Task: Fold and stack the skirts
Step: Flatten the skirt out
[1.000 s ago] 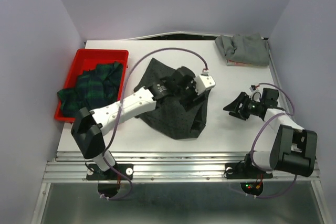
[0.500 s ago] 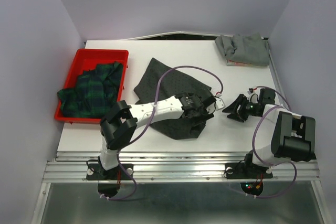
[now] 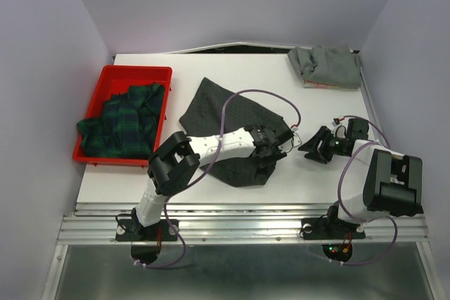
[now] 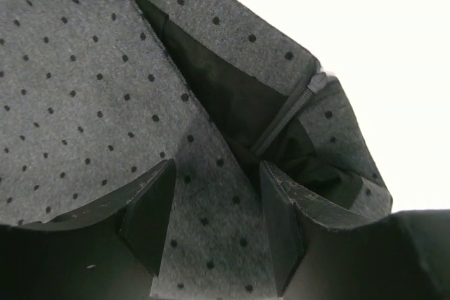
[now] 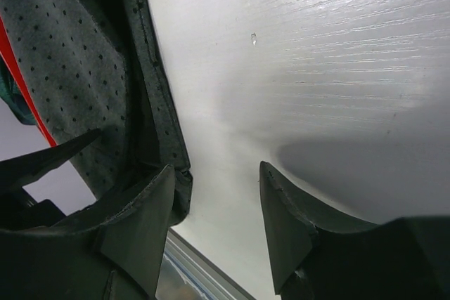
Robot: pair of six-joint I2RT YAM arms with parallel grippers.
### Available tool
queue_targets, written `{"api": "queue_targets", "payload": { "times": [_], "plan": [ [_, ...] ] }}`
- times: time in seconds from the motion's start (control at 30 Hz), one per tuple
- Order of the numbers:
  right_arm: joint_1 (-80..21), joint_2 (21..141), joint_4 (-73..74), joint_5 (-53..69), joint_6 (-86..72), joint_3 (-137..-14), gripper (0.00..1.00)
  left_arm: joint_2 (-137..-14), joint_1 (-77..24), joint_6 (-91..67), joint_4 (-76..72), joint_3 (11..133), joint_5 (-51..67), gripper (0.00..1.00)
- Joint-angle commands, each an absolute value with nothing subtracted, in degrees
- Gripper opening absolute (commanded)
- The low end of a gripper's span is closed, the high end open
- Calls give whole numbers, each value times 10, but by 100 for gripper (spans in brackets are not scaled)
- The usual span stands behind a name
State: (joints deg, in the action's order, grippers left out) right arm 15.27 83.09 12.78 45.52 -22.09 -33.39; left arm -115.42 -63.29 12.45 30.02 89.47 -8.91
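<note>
- Top external view: I see the dotted skirt (image 3: pixel 211 107) lying mid-table, spread but rumpled. The plaid skirt (image 3: pixel 123 121) is heaped in the red tray (image 3: pixel 133 69) at the left. The grey skirt (image 3: pixel 327 67) is folded at the far right corner of the table (image 3: pixel 232 68).
- Change: over the last second the left arm has drawn its elbow in toward the centre, and the left gripper (image 3: pixel 280 144) has dropped from above the cloth onto the skirt's right-hand margin. The right gripper (image 3: pixel 309 147) has stayed still and sits just beside that same margin.
- Meaning: I judge the left tool to be closing in on one edge for a pick-up. The first fold is not yet made, and nothing is stacked.
- Left wrist view: the left gripper (image 4: pixel 216 173) has its fingers parted and low over dotted cloth, straddling it without a pinch. A zip (image 4: pixel 292 114) and dark lining (image 4: pixel 232 96) show just ahead of it.
- Right wrist view: the right gripper (image 5: pixel 214 173) is spread wide over bare table and holds nothing. Its left finger lies near the skirt's (image 5: pixel 84 75) hem line.
- Orientation: the skirt's long axis runs diagonally, from far-left to near-right. I judge the zip end, probably the waist, to point toward the right arm.
</note>
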Motion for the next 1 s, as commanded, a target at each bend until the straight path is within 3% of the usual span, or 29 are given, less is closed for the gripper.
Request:
{"api": "queue_targets", "payload": {
  "times": [0.0,0.2,0.23,0.37,0.6,0.83,0.97],
  "plan": [
    [149,829,109,455,-220,-352,57,-1153,-635,113,300,915,-129,58],
    [149,831,108,457,-220,-353,56,-1139,-616,106,297,932,-170,32],
    [149,835,108,459,-219,-353,56,-1137,-612,105,301,933,-174,20],
    [149,836,109,464,-215,-356,54,-1118,-592,97,315,948,-163,1],
    [141,831,62,499,-250,-346,49,-1031,-584,101,308,933,-63,0],
    [34,882,6,454,-258,-359,47,-990,-537,96,297,904,17,0],
    [-27,932,-41,417,-255,-374,51,-983,-510,94,301,909,52,0]
  ]
}}
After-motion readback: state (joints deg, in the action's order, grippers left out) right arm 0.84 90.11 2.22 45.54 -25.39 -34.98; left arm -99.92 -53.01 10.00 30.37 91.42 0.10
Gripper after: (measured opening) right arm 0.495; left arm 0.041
